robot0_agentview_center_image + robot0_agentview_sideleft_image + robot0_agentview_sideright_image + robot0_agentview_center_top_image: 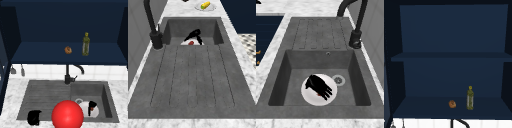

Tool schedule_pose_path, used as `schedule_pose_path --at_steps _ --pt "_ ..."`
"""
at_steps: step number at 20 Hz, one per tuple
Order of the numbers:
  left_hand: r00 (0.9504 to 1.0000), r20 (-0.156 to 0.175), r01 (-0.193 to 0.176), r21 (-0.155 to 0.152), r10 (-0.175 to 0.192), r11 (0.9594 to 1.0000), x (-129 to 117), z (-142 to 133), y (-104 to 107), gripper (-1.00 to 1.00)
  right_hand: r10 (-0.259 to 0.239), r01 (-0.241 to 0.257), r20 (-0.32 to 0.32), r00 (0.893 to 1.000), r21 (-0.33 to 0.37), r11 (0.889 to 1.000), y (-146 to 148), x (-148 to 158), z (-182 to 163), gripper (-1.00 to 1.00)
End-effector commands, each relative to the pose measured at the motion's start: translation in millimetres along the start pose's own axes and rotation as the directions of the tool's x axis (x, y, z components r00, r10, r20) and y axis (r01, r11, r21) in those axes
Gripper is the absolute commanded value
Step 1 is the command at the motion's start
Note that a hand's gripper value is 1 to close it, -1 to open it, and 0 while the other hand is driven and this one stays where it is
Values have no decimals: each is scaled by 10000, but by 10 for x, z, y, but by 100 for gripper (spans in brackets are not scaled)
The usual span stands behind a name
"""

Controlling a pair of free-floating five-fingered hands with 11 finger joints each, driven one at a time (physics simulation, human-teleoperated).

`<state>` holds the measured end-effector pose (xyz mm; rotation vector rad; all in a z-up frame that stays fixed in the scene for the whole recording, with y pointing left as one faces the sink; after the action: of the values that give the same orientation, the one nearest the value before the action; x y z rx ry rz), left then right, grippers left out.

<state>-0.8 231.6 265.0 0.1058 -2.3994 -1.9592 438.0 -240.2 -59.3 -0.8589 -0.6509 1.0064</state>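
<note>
Right hand point(318, 86) low in the basin at lower centre, fingers loosely extended over the white plate point(309, 96) and a small red thing point(319, 94), gripping nothing; risk of nudging the plate against the drain point(338, 80).

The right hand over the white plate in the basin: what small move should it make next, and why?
Probably a short move straight down. The right hand hangs over the white plate in the sink basin, fingers straight and pointing down, above a small red thing on the plate. I cannot tell whether they touch it. The left hand is at the sink's front left.
</note>
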Motion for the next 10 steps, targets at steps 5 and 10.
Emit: schedule_pose_path --at_steps 5,10 --pt "10000 0 0 0 0 10000 0 0 0 0 35 -35 -55 10000 12 10000 259 9 -224 -100" --pt "10000 0 0 0 0 10000 0 0 0 0 247 -234 -219 9995 590 9980 180 98 -287 100"
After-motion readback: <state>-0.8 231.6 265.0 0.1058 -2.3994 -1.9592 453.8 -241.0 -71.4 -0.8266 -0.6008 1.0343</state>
